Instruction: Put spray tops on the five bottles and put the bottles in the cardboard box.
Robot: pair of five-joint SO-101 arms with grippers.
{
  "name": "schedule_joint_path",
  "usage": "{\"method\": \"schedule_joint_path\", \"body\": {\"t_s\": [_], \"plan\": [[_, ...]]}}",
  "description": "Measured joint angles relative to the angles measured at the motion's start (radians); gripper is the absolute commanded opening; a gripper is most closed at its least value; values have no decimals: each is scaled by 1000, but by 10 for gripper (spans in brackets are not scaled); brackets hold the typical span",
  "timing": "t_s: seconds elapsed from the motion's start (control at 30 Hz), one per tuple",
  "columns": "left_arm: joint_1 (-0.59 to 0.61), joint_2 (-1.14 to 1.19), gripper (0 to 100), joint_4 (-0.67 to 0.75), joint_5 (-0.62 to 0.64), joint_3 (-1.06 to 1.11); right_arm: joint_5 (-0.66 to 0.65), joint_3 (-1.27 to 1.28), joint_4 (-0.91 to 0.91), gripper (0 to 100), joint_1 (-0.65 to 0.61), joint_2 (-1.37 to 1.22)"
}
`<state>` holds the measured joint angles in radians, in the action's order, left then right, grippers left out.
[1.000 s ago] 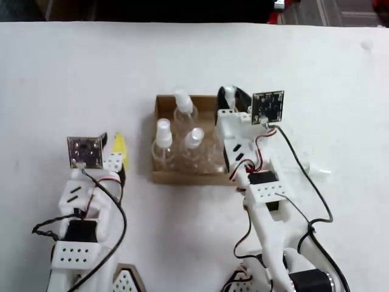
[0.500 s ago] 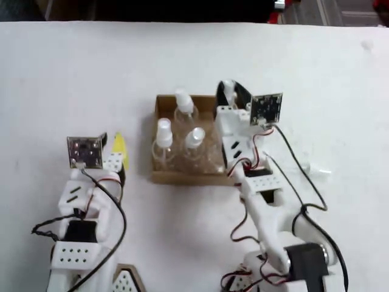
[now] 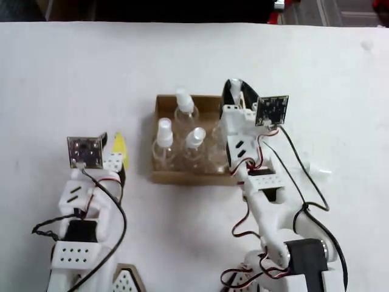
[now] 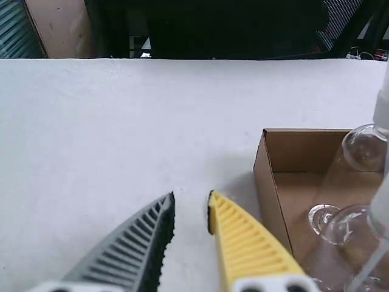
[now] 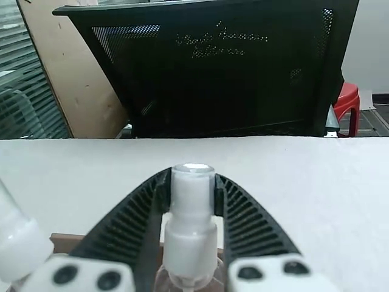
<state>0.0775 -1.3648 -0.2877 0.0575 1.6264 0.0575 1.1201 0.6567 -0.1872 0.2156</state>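
Note:
The cardboard box sits mid-table with three clear bottles in it, each with a white spray top. My right gripper is over the box's far right corner, shut on the white spray top of another bottle, whose clear body hangs below the black fingers. Another capped bottle stands beside it. My left gripper rests low on the table left of the box, its grey and yellow fingers slightly open and empty. The box and clear bottles lie beside it.
A small clear-white part lies on the table right of the right arm. Another tiny white bit sits far right at the back. White tabletop spreads behind and left of the box. A black chair stands beyond the table's far edge.
The right arm has shifted slightly right and farther back with the bottle in its gripper, and its base has swung. The left arm has stayed still.

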Motion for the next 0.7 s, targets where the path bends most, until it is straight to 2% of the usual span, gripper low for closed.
{"method": "schedule_joint_path", "body": {"t_s": [0.2,0.43,0.7], "plan": [[0,0,90,0,0,0,0,18,0,166,-2,26],[0,0,90,0,0,0,-2,31,-167,171,-38,101],[0,0,90,0,0,0,0,31,-238,173,-38,201]]}}
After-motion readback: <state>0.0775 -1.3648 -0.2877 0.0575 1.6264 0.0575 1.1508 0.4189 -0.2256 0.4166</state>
